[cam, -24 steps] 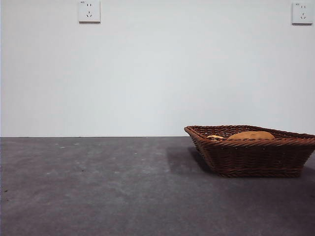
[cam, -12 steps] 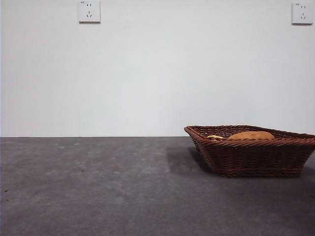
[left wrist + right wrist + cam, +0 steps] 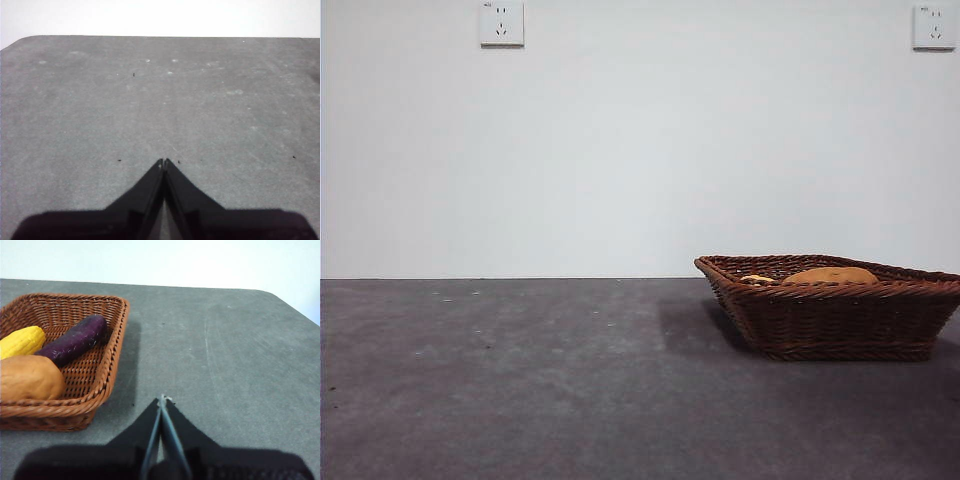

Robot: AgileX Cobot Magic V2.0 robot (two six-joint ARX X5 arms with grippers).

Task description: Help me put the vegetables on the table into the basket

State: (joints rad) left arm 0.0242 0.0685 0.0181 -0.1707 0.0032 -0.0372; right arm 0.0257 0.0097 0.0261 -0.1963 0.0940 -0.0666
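The brown wicker basket [image 3: 832,308] stands on the dark grey table [image 3: 520,380] at the right; it also shows in the right wrist view [image 3: 102,375]. Inside it lie the purple eggplant [image 3: 75,339], the tan-brown potato [image 3: 29,377] and the yellow lumpy piece [image 3: 21,340]. In the front view only the potato's top [image 3: 830,275] and a bit of the yellow piece [image 3: 756,279] show above the rim. My right gripper [image 3: 162,399] is shut and empty over bare table beside the basket. My left gripper [image 3: 164,161] is shut and empty over bare table.
A white wall with two sockets [image 3: 501,23] stands behind the table. The table's far edge and a rounded corner [image 3: 20,42] show in the left wrist view. Neither arm shows in the front view.
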